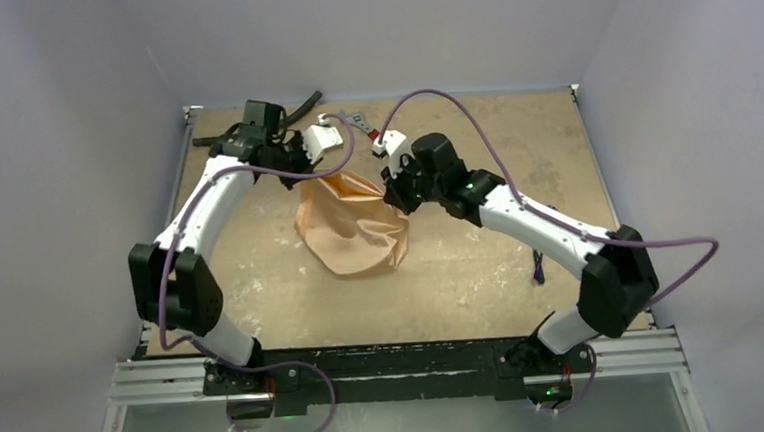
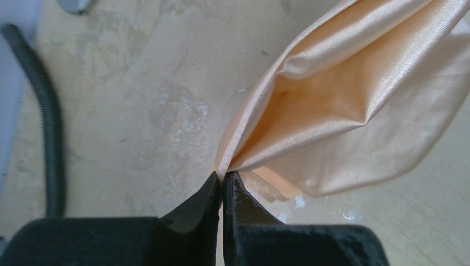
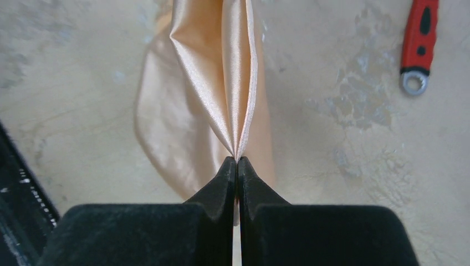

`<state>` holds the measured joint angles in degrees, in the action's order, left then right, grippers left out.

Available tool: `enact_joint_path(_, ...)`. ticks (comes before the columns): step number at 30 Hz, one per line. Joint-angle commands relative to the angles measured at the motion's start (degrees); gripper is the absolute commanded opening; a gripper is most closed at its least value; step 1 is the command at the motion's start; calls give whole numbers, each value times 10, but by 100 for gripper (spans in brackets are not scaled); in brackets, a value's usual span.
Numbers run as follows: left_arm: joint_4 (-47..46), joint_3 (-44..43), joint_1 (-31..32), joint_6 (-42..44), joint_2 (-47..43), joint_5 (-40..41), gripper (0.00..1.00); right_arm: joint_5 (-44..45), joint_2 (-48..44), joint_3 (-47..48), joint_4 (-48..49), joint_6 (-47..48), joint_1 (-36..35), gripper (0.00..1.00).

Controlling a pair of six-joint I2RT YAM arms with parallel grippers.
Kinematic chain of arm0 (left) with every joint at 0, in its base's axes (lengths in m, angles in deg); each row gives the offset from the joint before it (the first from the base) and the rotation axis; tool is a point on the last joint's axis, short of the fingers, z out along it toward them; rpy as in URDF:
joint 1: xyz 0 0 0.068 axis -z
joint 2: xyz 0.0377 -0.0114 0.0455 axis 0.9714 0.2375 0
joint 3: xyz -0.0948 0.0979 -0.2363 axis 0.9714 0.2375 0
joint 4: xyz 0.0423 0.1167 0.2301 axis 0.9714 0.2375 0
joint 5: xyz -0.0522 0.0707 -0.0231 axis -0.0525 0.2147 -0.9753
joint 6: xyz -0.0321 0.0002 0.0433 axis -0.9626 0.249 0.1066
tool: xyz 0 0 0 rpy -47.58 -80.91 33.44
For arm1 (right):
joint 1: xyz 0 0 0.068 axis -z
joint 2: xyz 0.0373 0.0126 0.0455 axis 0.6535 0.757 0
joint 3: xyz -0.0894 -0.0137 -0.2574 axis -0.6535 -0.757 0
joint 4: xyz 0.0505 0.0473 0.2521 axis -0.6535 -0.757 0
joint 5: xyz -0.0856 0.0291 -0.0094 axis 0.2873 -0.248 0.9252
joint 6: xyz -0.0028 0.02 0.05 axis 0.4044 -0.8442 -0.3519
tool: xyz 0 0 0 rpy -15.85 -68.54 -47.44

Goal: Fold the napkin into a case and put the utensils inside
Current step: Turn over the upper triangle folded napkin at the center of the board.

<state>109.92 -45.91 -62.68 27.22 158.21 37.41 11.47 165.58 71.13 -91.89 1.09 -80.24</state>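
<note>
The peach-orange napkin (image 1: pixel 354 228) hangs bunched between my two arms, its lower part resting on the table. My left gripper (image 1: pixel 301 178) is shut on the cloth's upper left edge. In the left wrist view the cloth (image 2: pixel 343 100) fans out from the closed tips of that gripper (image 2: pixel 223 176). My right gripper (image 1: pixel 392 190) is shut on the upper right edge. The right wrist view shows folds of the napkin (image 3: pixel 210 83) running up from its closed tips (image 3: pixel 237 159). Of the utensils, only a slim dark purple piece (image 1: pixel 538 267) shows, at the table's right.
A red-handled wrench (image 1: pixel 364 127) (image 3: pixel 419 44) lies at the back of the table, behind the napkin. A curved black hose (image 1: pixel 301 105) (image 2: pixel 47 127) lies at the back left, near the left gripper. Grey walls close in the table on three sides.
</note>
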Motion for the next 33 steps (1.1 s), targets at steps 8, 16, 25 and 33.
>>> enact_joint_path(8,318,-51,11,178,-224,-74,0,-27,-197,-16,-98,-80,-139,0)
enact_joint_path(16,392,-104,16,178,-313,-83,0,-27,-312,23,-157,-191,-214,0)
enact_joint_path(25,372,-1,27,120,-155,-139,0,-50,-201,-69,-39,-175,-73,0)
enact_joint_path(33,69,-36,18,-91,124,-35,0,-152,107,3,85,-97,74,0)
